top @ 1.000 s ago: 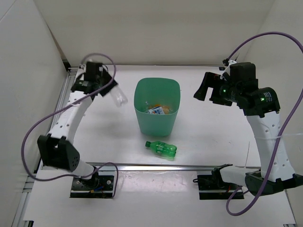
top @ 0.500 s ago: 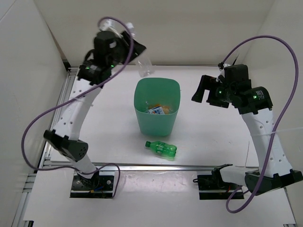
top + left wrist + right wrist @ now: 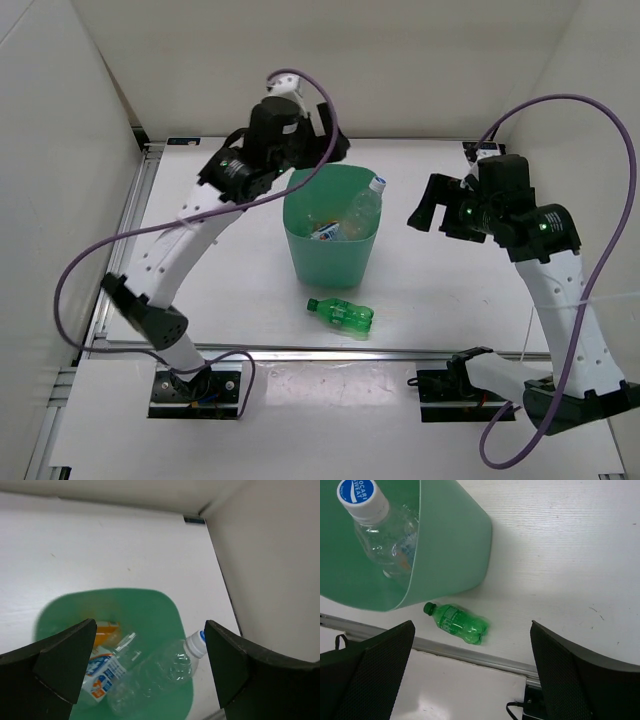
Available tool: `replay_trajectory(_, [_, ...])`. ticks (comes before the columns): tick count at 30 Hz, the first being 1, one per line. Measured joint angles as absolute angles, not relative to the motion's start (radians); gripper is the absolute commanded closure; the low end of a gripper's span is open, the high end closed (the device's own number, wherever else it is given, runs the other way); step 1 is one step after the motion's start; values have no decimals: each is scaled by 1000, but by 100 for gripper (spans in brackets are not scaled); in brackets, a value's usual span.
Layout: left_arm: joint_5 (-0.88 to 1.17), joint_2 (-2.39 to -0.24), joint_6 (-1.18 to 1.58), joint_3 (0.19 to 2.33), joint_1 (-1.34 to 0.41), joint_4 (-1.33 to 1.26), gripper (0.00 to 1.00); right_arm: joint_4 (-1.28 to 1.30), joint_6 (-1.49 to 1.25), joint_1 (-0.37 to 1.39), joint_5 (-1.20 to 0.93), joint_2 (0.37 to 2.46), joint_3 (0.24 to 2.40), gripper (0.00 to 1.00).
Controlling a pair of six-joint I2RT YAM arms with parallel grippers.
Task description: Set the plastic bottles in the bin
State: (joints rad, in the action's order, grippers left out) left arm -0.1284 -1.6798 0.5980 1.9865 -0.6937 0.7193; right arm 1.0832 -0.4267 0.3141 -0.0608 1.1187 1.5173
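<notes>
Bin loading: both sets of jaws wide, nothing held.

Above the bin (image 3: 330,262), the left jaws stand wide apart with nothing between them, facing mostly sideways over the tub. Inside it, a clear bottle (image 3: 167,666) with a white cap leans neck-up against the right-hand wall, its cap near the rim. Beside it lies a labelled bottle (image 3: 102,672), and an orange bottle (image 3: 106,628) shows partly beneath that. The right jaws are also wide apart and empty, held in the air to the right of the bin and apart from it. One green bottle (image 3: 340,315) lies on its side on the table (image 3: 450,290), near the front wall of the bin, with its cap pointing left.
</notes>
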Motion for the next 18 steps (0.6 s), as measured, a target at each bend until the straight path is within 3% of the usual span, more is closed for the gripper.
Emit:
replay_trajectory(3, [-289, -1535, 574, 1909, -693, 688, 0, 1077, -394, 337, -66, 1088, 1507, 7])
replay_trajectory(8, [-547, -1171, 597, 1555, -661, 669, 0, 1061, -331, 520, -51, 1032, 1454, 10])
replay_trajectory(10, [-614, -1066, 612, 1429, -634, 669, 0, 1063, -317, 616, -25, 999, 1387, 0])
replay_trajectory(11, [-640, -1028, 623, 1372, -623, 674, 0, 1056, -308, 669, -4, 983, 1349, 0])
replay_trajectory(18, [-691, -1002, 672, 1191, -577, 774, 0, 1025, -276, 1124, 238, 961, 1142, 0])
